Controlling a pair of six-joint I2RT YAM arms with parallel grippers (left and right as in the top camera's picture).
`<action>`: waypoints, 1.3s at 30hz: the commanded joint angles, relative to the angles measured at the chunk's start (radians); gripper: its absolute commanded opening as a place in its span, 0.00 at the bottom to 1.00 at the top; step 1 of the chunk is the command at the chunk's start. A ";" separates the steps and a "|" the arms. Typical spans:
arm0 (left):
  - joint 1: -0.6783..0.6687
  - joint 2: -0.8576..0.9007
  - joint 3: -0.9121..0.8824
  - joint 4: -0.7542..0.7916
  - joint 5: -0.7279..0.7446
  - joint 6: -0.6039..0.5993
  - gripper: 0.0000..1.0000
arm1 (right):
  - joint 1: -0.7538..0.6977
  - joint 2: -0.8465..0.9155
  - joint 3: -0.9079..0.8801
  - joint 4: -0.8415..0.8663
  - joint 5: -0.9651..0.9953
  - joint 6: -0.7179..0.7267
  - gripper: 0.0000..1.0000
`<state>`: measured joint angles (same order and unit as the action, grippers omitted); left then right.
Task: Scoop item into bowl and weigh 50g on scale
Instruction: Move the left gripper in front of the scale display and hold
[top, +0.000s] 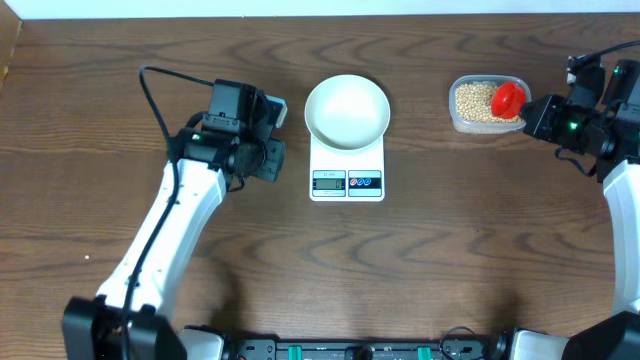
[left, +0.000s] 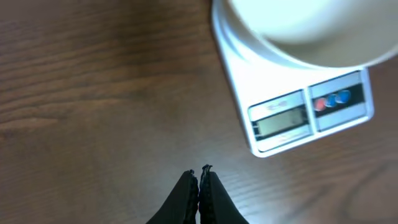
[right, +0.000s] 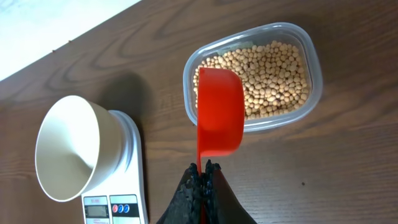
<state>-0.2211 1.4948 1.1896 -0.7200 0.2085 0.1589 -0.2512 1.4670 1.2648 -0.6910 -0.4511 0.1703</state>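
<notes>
The left arm (top: 180, 215) reaches diagonally from the near edge of the desk (top: 450, 260), with its wrist moving just left of the digital kitchen scale (top: 347, 182). The left jaws are pressed together, tips touching, with nothing between them, and they point down at bare wood. The white bowl (top: 347, 110) sits on the scale platform, clear of the display and the red and blue buttons. The right arm (top: 625, 200) comes in from the right side, its wrist turned toward the clear plastic tub (right: 314, 62). The right jaws are clamped on the handle of a red scoop (right: 219, 112). The scoop's cup lies over the tub's near rim, above the dried soybeans (right: 280, 74). All the soybeans are in the tub, well apart from the bowl.
</notes>
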 joint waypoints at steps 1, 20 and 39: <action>-0.037 -0.100 0.007 -0.004 0.045 0.012 0.07 | -0.003 -0.001 -0.001 -0.013 0.001 -0.038 0.01; -0.234 -0.201 -0.106 0.058 -0.195 -0.123 0.07 | -0.003 -0.001 -0.002 -0.021 0.004 -0.041 0.01; -0.234 -0.060 -0.150 0.124 -0.195 -0.123 0.22 | -0.003 -0.001 -0.003 -0.011 0.005 -0.041 0.01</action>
<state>-0.4538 1.4277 1.0386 -0.6098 0.0231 0.0410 -0.2512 1.4670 1.2648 -0.7063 -0.4480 0.1471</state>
